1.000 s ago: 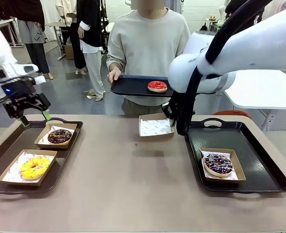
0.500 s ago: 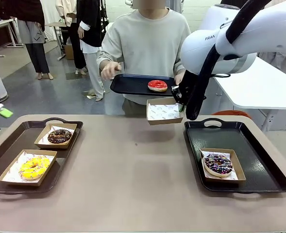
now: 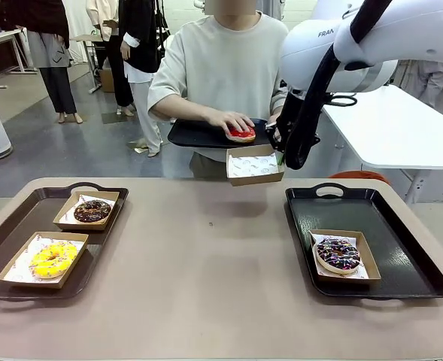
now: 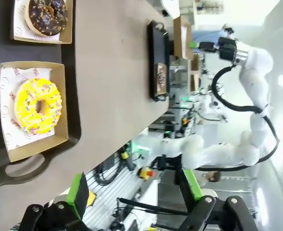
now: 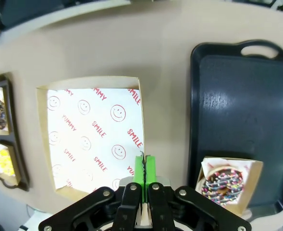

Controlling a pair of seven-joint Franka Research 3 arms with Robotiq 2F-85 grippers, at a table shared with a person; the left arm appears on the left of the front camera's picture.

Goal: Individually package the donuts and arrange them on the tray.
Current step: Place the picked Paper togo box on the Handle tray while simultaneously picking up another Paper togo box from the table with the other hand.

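Note:
My right gripper (image 3: pixel 282 155) is shut on the right rim of an empty cardboard box (image 3: pixel 255 165) lined with printed paper, holding it in the air just below the person's black tray (image 3: pixel 195 134). In the right wrist view the green pads (image 5: pixel 139 169) pinch the box (image 5: pixel 93 149) wall. The person's hand covers the glossy red donut (image 3: pixel 243 134) on that tray. The purple sprinkled donut (image 3: pixel 338 254) lies boxed on the right tray (image 3: pixel 402 233). The chocolate donut (image 3: pixel 92 211) and the yellow donut (image 3: pixel 53 259) sit boxed on the left tray (image 3: pixel 10 226). My left gripper (image 4: pixel 134 192) is open, raised off to the side of the yellow donut (image 4: pixel 38 106).
The person stands at the far edge, one hand under the black tray. The tan table (image 3: pixel 198 271) lies bare between the two trays. A white table (image 3: pixel 409 128) stands behind on the right, and other people stand far off at the left.
My right gripper lifted the empty box higher, up to the person's tray. The person's hand moved onto the red donut. My left arm rose out of the front view.

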